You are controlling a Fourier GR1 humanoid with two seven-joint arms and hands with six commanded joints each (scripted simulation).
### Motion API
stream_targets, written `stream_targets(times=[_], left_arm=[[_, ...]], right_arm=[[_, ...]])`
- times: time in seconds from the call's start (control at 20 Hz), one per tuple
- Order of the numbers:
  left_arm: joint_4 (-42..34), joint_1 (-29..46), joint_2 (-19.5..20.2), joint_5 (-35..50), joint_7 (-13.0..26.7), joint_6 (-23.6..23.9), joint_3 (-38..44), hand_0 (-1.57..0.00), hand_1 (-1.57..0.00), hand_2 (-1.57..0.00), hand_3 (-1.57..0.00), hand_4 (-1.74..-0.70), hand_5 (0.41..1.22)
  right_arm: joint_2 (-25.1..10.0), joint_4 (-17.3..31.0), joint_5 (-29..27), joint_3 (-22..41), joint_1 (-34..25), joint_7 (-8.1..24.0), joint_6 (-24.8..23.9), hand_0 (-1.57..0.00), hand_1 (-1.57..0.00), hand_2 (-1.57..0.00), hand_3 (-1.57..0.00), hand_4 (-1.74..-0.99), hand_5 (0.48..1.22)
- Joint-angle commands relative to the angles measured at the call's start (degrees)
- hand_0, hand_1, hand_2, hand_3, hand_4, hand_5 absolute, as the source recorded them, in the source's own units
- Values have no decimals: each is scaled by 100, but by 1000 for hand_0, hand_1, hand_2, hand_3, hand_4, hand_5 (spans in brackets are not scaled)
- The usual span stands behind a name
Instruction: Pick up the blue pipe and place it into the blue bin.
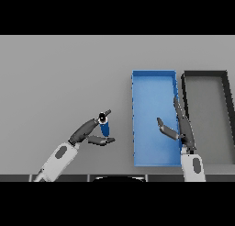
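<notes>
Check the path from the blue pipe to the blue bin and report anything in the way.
Nothing visible on the table lies between them. The blue pipe is between the left hand's open fingers, left of the blue bin. The right hand hangs open over the bin's right side; the black bin lies beyond.

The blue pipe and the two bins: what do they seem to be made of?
Blue pipe: probably smooth plastic, uniform blue with a dark hollow end. Blue bin: likely matte plastic, flat even colour, thin walls. Black bin: similar, possibly plastic or painted metal.
</notes>
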Motion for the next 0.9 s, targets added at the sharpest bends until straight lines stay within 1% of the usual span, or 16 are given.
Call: stream_targets(times=[0.0,0.05,0.1,0.2,0.25,0.3,0.35,0.4,0.45,0.5,0.55,0.6,0.65,0.75,0.8,0.85], left_arm=[[55,-40,-41,-38,70,32,-14,1,1,1,1,-1051,418],[171,-62,-153,12,0,-15,-25,1,1,1,1,-1062,420],[227,-91,-251,77,-52,-52,-19,1,1,1,1,-1078,428],[384,-159,-354,99,-220,-60,10,1,1,1,1,-1107,463],[396,-139,-430,184,-284,-58,48,1,0,-54,-40,-1140,502],[425,-122,-539,259,-325,-45,68,1,-41,-151,-121,-1186,550],[472,-143,-611,395,-364,-85,141,-10,-156,-308,-276,-1243,613],[410,-77,-656,521,-426,-127,169,-125,-319,-485,-535,-1281,735],[496,-105,-731,558,-446,-109,201,-359,-547,-689,-742,-1369,832],[439,-44,-724,540,-443,-58,189,-602,-752,-865,-908,-1439,910],[469,-94,-741,560,-335,-70,193,-796,-915,-1006,-1030,-1497,972],[419,-59,-750,545,-356,-118,161,-951,-1047,-1119,-1119,-1544,1022],[381,-54,-775,516,-363,-79,124,-1075,-1151,-1210,-1194,-1580,1062],[340,-59,-852,337,-414,71,12,-1253,-1302,-1340,-1330,-1530,1119],[248,-32,-796,328,-494,66,51,-1317,-1356,-1386,-1378,-1513,1139],[214,3,-834,257,-621,106,43,-1368,-1399,-1423,-1417,-1501,1156]], right_arm=[[1,7,32,15,-31,29,-13,1,1,1,1,-1221,645],[9,-72,64,66,73,-59,6,1,1,1,1,-1214,645],[45,-97,150,127,138,-98,-25,1,1,1,1,-1207,646],[5,-82,127,58,150,-126,-50,1,1,1,1,-1207,650],[-45,-84,73,11,95,-121,-23,1,1,1,1,-1210,653],[-43,-56,51,4,60,-97,-11,1,1,1,1,-1213,655],[17,-42,55,53,60,-99,-1,1,1,1,1,-1217,655],[7,-16,49,26,45,-72,-13,1,1,1,1,-1220,656],[-15,-68,49,25,59,-105,-6,1,1,1,1,-1220,656],[2,-48,86,40,82,-122,-32,1,1,1,1,-1219,657],[38,-38,63,46,62,-117,-31,1,1,1,1,-1224,658],[27,39,48,39,31,-104,2,1,1,1,1,-1227,660],[23,-2,-14,21,26,-97,30,1,1,1,1,-1233,660],[52,-51,5,66,53,-47,35,1,1,1,1,-1224,651],[31,-21,-23,39,-1,-9,50,1,1,1,1,-1222,646],[33,-28,-49,28,-20,67,52,1,1,1,1,-1221,638]])
